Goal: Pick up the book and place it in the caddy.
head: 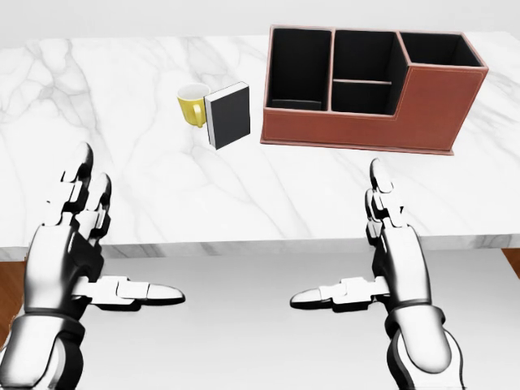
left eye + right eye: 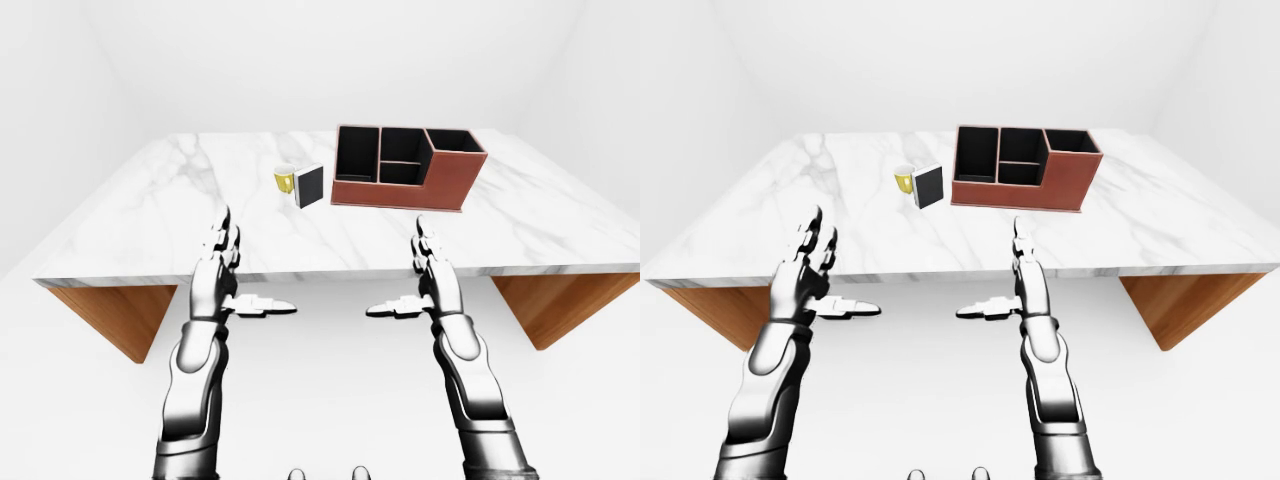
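Book: small black hardback book (image 1: 228, 115) standing upright on the white marble table (image 1: 122, 175), upper middle of the head view.
Neighbours: yellow ceramic mug (image 1: 192, 104) touching its left side; red-brown leather caddy with black compartments (image 1: 370, 89) just to its right.
Left hand (image 1: 73, 244): lower left, fingers spread wide, holding nothing, well apart from the book.
Right hand (image 1: 382, 252): lower right, likewise splayed and empty, below the caddy.

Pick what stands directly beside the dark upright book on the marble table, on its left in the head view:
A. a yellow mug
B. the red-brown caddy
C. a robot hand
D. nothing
A: the yellow mug stands at the left edge of the dark upright book; the red-brown compartmented caddy sits to its right.
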